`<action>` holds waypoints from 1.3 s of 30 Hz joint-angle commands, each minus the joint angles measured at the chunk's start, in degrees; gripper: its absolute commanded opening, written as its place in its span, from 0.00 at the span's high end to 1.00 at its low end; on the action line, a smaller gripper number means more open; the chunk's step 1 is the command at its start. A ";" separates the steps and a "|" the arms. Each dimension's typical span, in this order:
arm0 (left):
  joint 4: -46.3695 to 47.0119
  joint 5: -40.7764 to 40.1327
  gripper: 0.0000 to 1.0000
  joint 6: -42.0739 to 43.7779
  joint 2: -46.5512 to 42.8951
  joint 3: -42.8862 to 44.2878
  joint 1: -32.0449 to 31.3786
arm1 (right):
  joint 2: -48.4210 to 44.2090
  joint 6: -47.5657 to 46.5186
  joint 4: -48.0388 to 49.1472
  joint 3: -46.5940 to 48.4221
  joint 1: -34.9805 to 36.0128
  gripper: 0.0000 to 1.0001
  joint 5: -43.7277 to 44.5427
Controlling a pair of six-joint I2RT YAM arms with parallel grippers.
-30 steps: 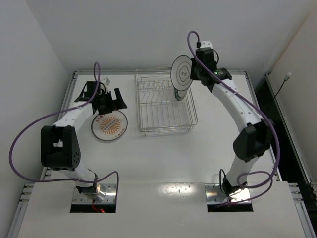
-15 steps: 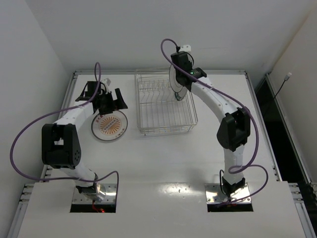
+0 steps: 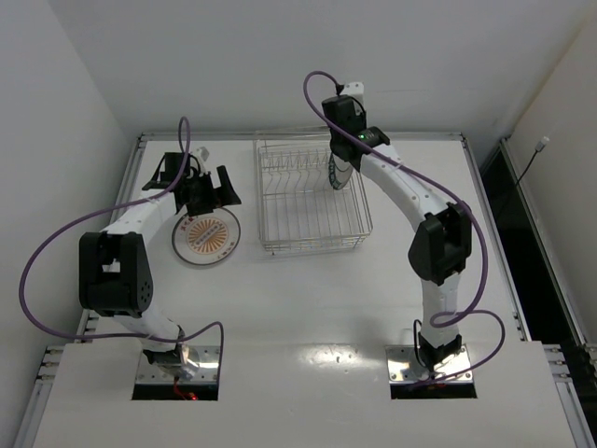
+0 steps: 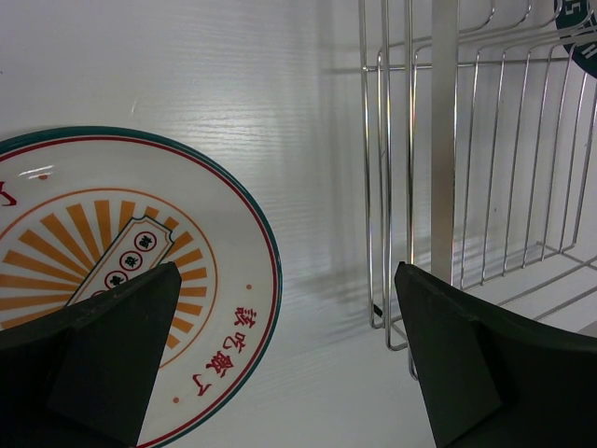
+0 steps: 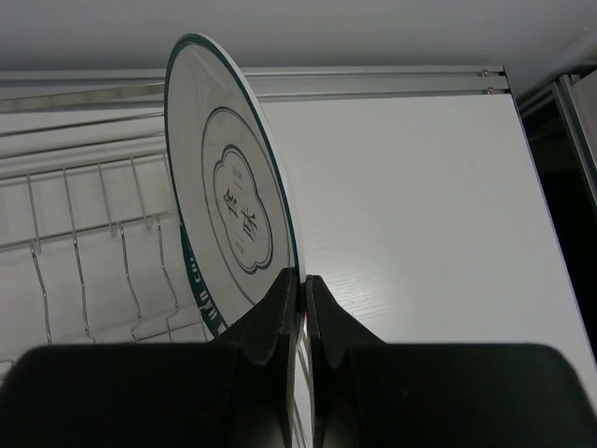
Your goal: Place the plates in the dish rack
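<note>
Your right jaws are clenched on the rim of the white plate (image 5: 229, 215), the one with the dark ring, its edge pinched between both fingers. You hold it upright, on edge, over the far right part of the dish rack (image 3: 312, 245); whether it touches the wires cannot be told. Your left jaws stand spread wide and grasp nothing. They hover low over the bench (image 3: 308, 308), one finger above the orange sunburst plate (image 4: 140, 280) lying flat there, the other near the rack's side wall.
</note>
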 commanded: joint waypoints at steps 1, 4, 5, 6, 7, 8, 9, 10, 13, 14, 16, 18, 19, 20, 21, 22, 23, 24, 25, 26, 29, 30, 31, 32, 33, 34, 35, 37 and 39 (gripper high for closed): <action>0.52 1.20 0.01 0.26 0.50 2.22 0.54 | -1.04 -0.67 2.77 3.50 -0.13 1.00 1.43; 0.52 1.20 0.01 0.26 0.50 2.22 0.54 | 0.28 0.04 2.23 2.80 -0.13 1.00 -0.24; 0.52 1.20 0.01 0.26 0.50 2.22 0.54 | 0.88 0.56 2.23 2.80 -0.13 1.00 -1.20; 0.52 1.20 0.01 0.26 0.50 2.22 0.54 | 0.89 0.56 2.23 2.19 -0.13 1.00 -1.82; 0.52 1.20 0.01 0.26 0.50 2.22 0.54 | 1.41 0.56 2.23 2.18 -0.13 1.00 -2.52; 0.52 1.20 0.01 0.26 0.50 2.22 0.54 | 2.29 1.09 1.54 2.18 0.39 1.00 -2.53; 0.52 1.20 0.01 0.26 0.50 2.22 0.54 | 2.30 1.09 1.53 2.18 0.40 1.00 -2.53; 0.52 1.20 0.01 0.26 0.50 2.22 0.54 | 2.99 1.09 0.75 2.18 0.92 1.00 -2.53; 0.52 1.20 0.01 0.26 0.50 2.22 0.54 | 3.53 2.23 -0.05 1.48 1.45 1.00 -3.05; 0.52 1.20 0.01 0.26 0.50 2.22 0.54 | 3.53 2.23 -0.05 0.69 1.97 1.00 -3.06; 0.52 1.20 0.01 0.26 0.50 2.22 0.54 | 3.53 2.85 -0.05 -0.19 1.98 1.00 -3.06; 0.52 1.20 0.01 0.26 0.50 2.22 0.54 | 3.53 3.46 -0.58 -1.51 2.50 1.00 -3.58; 0.52 1.20 0.01 0.26 0.50 2.22 0.54 | 3.53 3.99 -0.58 -2.03 2.51 1.00 -3.58; 0.52 1.20 0.01 0.26 -0.02 2.22 0.54 | 3.53 3.99 -0.58 -2.04 3.03 1.00 -4.45; 0.52 0.41 0.01 0.26 -0.02 2.22 0.54 | 3.53 3.99 -0.58 -2.04 3.03 1.00 -5.25; 0.52 -0.29 0.01 0.26 -0.63 2.22 0.54 | 3.53 3.99 -1.19 -2.56 3.03 1.00 -5.78; 0.52 -1.08 0.01 0.26 -0.64 2.22 0.54 | 3.53 3.99 -1.20 -2.57 3.03 1.00 -5.78; 0.52 -2.22 0.01 0.26 -1.42 1.70 0.54 | 2.83 4.60 -1.80 -2.57 3.03 0.98 -6.48; 0.52 -4.49 0.01 0.26 -1.95 1.70 0.54 | 1.95 4.61 -1.81 -3.26 3.03 0.94 -7.01; 0.52 -5.56 0.01 0.26 -2.83 1.70 0.54 | 1.34 4.61 -1.81 -3.79 3.03 0.85 -7.01; -0.01 -8.73 0.01 0.26 -4.67 1.17 0.54 | -1.39 2.68 -2.60 -3.80 3.03 0.61 -9.29; -0.01 -9.26 0.01 0.26 -5.20 0.65 0.54 | -2.26 2.15 -2.60 -3.80 3.03 0.54 -9.91; -0.01 -11.18 0.01 0.26 -6.08 0.64 0.54 | -4.54 0.84 -3.12 -3.80 3.56 0.48 -10.61; -0.01 -12.42 0.01 0.26 -6.70 0.12 0.54 | -5.78 0.22 -3.13 -3.80 3.56 0.43 -10.61; -0.01 -14.17 0.01 0.26 -7.23 0.11 0.54 | -7.09 0.21 -3.13 -4.32 3.56 0.33 -10.61; -0.01 -16.36 0.01 -0.35 -7.75 0.11 0.54 | -8.41 -0.48 -3.13 -4.32 3.56 0.28 -11.22; -0.53 -20.91 0.01 -0.88 -8.37 -0.41 0.54 | -11.21 -1.10 -3.13 -4.93 3.56 0.25 -12.54; -1.24 -24.98 0.01 -1.40 -9.25 -0.41 0.54 | -14.04 -1.11 -3.13 -6.16 3.56 0.19 -13.86; -1.24 -27.02 0.01 -1.41 -9.87 -0.94 0.54 | -18.85 -1.11 -3.13 -8.88 3.56 0.18 -16.84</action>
